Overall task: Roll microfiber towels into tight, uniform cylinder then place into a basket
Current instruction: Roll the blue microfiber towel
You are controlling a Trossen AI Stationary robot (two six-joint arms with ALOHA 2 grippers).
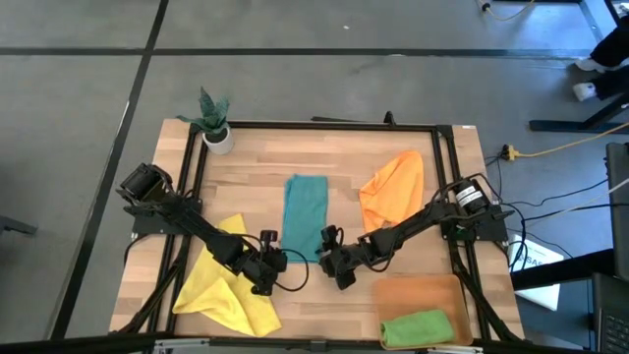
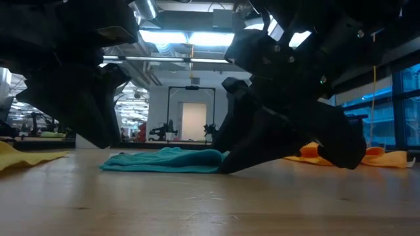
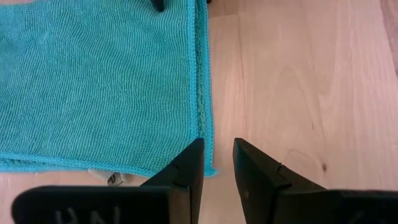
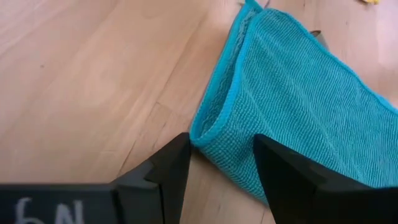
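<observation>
Both claws at the teal towel [image 1: 305, 216]

My left claw [image 3: 217, 163] sits slightly parted at one corner; my right claw [image 4: 221, 163] gapes around the other.

A light, planked wooden table top [image 1: 246, 187], edged by a black metal frame [image 1: 324, 125], is set on a grey concrete floor [image 1: 295, 79] crossed by dark seams. A small white pot with a green plant [image 1: 216, 126] is placed at one far corner. Beyond the table, bright strip ceiling lights [image 2: 190, 37], a pale lit doorway [image 2: 193, 121] and tall blue-tinted windows [image 2: 400, 108] are seen.
</observation>
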